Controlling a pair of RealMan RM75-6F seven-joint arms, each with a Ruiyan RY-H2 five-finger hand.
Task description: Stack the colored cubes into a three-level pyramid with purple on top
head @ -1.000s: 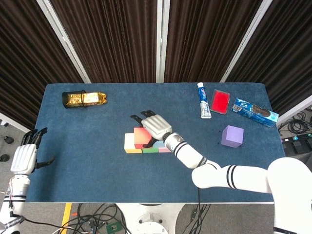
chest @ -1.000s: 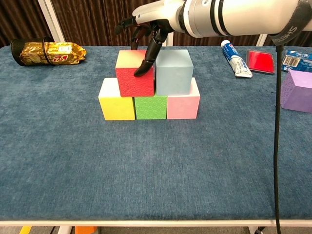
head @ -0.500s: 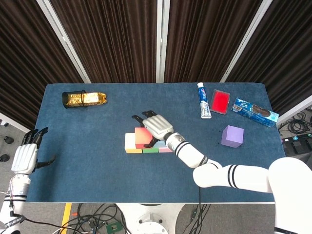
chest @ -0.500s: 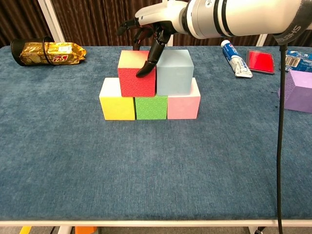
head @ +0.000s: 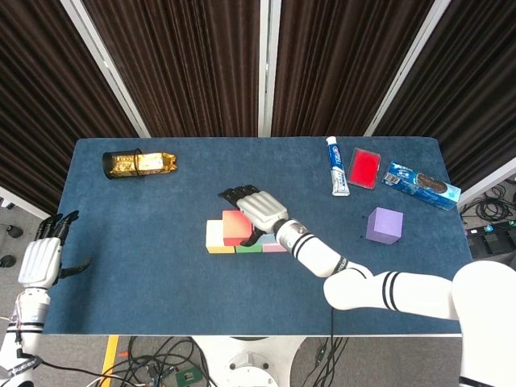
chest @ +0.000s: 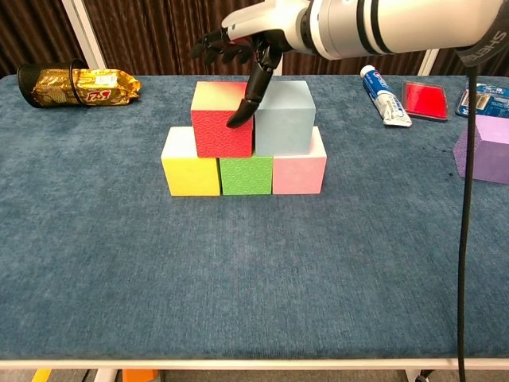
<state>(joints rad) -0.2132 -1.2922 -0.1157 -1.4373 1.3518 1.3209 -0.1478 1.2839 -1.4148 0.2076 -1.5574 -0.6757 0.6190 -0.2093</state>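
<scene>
Three cubes form the bottom row: yellow, green and pink. On them stand a red cube and a light blue cube, side by side and touching. My right hand hovers over the red cube with its fingers spread above the back edge, and its thumb tip touches the cube's front right edge. In the head view the right hand hides most of the light blue cube. The purple cube lies alone on the table at the right. My left hand hangs open beyond the table's left edge.
A black can with a gold packet lies at the back left. Toothpaste, a red box and a blue biscuit pack sit at the back right, behind the purple cube.
The right hand's fingers have risen from behind the red cube to above it, with the thumb staying on its front. The red cube shifted very slightly. The left hand has not moved.
</scene>
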